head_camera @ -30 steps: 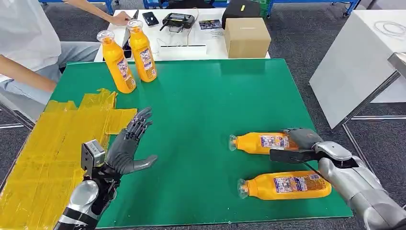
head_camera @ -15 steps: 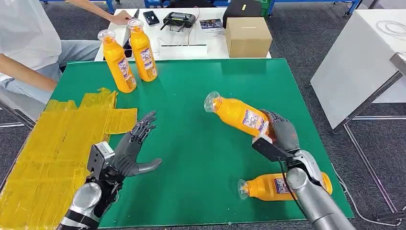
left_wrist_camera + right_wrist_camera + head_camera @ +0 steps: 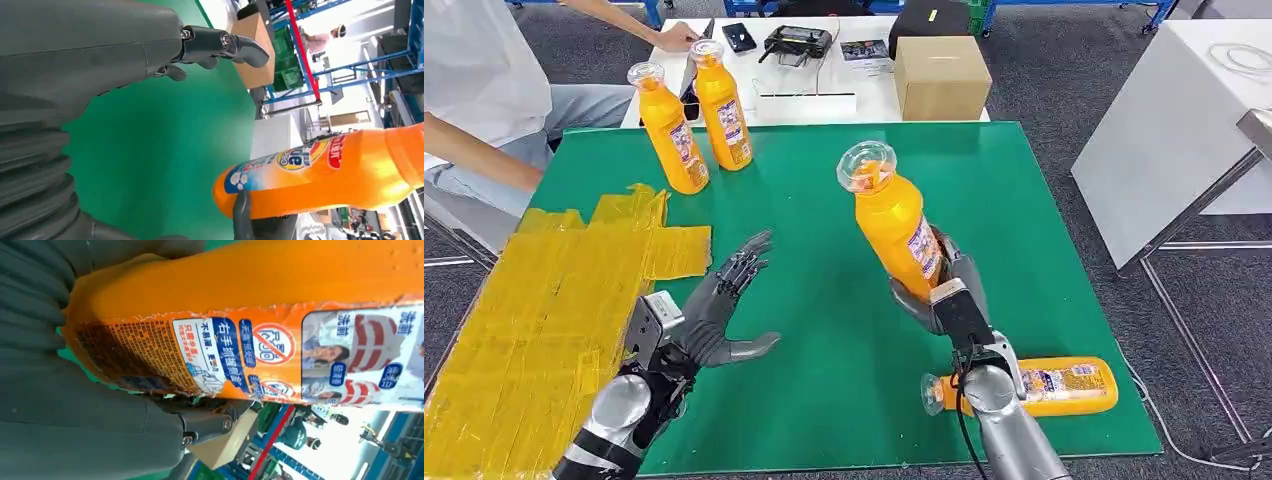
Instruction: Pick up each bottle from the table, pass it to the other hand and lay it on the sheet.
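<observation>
Right hand: I see my right hand (image 3: 946, 285) with fingers wrapped round the base of a bottle (image 3: 892, 222), held near upright, cap up, above the green worktop (image 3: 844, 170).
Left hand: my left hand (image 3: 714, 305) hangs open, fingers spread, palm toward the bottle, holding nothing, well apart from it.
Risk: I judge the low grip leaves it top-heavy; it could tip or slip in the handover.
Sheet: the yellow sheet (image 3: 534, 310) lies to the left of my left hand.
Around: a lying bottle (image 3: 1049, 385) beneath my right arm; two standing bottles (image 3: 692, 120) and a person's arm (image 3: 474, 150) by the sheet's far end.
</observation>
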### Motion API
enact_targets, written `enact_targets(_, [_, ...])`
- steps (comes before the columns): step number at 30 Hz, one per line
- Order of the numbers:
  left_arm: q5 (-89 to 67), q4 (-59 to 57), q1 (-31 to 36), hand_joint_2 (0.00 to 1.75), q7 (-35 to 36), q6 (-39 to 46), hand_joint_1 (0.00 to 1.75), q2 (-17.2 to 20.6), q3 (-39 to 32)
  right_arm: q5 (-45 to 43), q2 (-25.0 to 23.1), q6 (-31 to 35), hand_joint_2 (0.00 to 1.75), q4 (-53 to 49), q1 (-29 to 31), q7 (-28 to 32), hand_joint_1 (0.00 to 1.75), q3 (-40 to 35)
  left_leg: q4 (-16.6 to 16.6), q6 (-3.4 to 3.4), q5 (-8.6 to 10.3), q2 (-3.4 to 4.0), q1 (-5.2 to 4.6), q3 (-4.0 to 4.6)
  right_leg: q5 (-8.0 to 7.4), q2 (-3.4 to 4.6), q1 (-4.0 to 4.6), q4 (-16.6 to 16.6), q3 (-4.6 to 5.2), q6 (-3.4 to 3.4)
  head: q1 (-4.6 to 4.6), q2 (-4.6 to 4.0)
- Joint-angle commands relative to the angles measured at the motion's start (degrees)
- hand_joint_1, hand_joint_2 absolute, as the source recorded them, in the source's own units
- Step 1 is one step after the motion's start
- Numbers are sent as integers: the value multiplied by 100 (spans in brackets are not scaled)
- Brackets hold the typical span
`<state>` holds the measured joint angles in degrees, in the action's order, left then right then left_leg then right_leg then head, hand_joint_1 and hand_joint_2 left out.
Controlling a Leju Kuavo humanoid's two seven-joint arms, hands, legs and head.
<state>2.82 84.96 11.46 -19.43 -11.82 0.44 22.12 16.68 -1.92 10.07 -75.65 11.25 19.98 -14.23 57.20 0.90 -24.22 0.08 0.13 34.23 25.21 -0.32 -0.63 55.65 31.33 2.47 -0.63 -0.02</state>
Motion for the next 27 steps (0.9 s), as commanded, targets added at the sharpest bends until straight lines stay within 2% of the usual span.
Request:
enact_targets(1, [123, -464, 438, 175, 54, -19, 0, -41, 300, -250, -393, -686, 175, 573, 309, -47, 175, -810, -1, -4, -4, 2, 4, -8, 2, 4, 5, -3, -8, -5, 2, 0])
enact_targets(6, [250, -543, 582, 175, 86, 2, 0, -83, 373, -277, -591, -1042, 175, 1106, 477, -69, 175, -1671, -4, -6, -4, 8, 9, -13, 0, 12, 9, -6, -11, -8, 0, 0])
enact_targets(11, [252, -551, 580, 175, 86, 3, 0, -78, 374, -274, -609, -1009, 175, 1119, 456, -72, 175, -1692, -3, -5, -7, 3, 10, -17, 3, 6, 11, -7, -18, -6, 0, 0])
enact_targets(17, [335, -684, 674, 175, 66, 20, 0, -103, 401, -257, -552, -1301, 175, 1211, 560, -29, 175, -2328, -4, -5, -6, 4, 8, -15, 2, 6, 7, -8, -18, -6, 2, 0])
enact_targets(26, [488, -745, 700, 175, -7, 49, 0, -186, 316, -262, -515, -1317, 175, 1287, 592, -14, 175, -2641, -4, -7, -6, -6, 8, -16, 6, -3, 8, -9, -20, -8, 0, 0])
enact_targets(27, [515, -733, 687, 175, -16, 54, 42, -199, 300, -264, -511, -1313, 175, 1297, 598, -11, 175, -2656, -3, -5, -4, -4, 6, -11, 4, -2, 7, -6, -13, -6, 0, 0])
